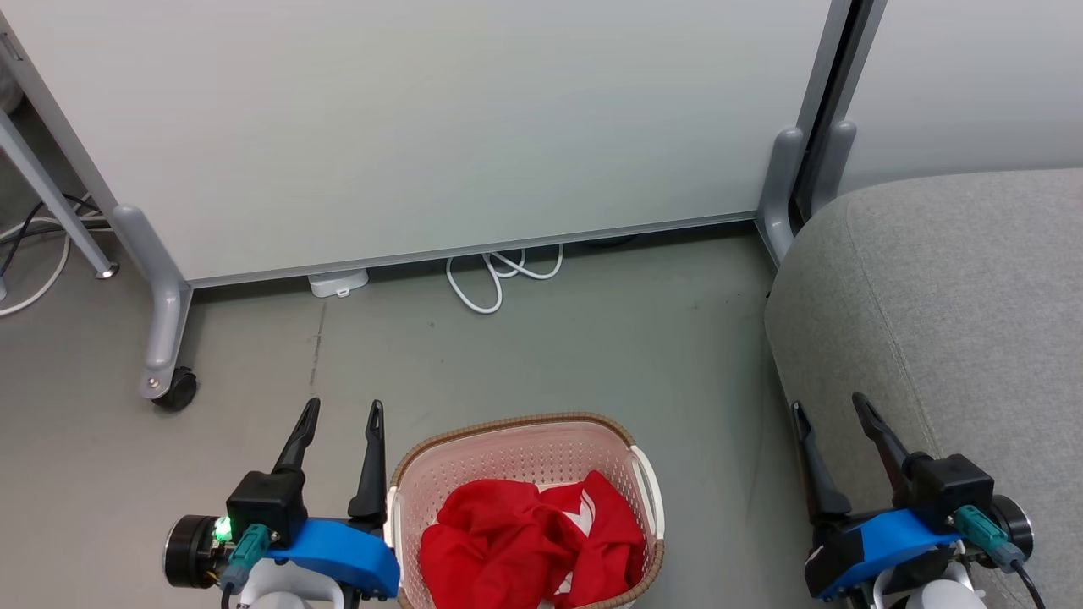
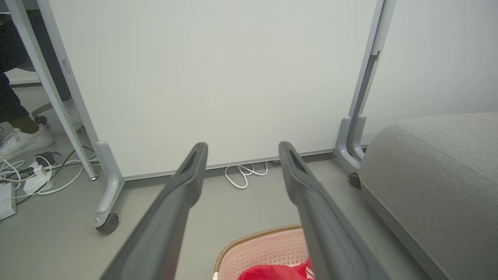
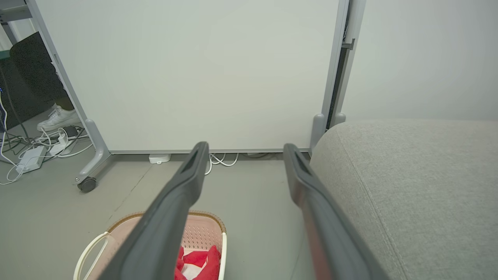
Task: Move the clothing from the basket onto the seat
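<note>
Your left gripper (image 1: 345,406), fingers spread wide and holding nothing, just beside the basket (image 1: 508,421), your right gripper (image 1: 827,403), spread and empty too, by the seat (image 1: 956,296) edge, red clothing (image 1: 508,533) heaped inside the basket, basket on the floor (image 1: 550,355) near the seat

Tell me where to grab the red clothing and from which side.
Probably pinch a raised fold on top of the clothing, coming straight down from above: the basket walls close off every side, and the bunched fabric humps up. The left gripper is nearest.
</note>
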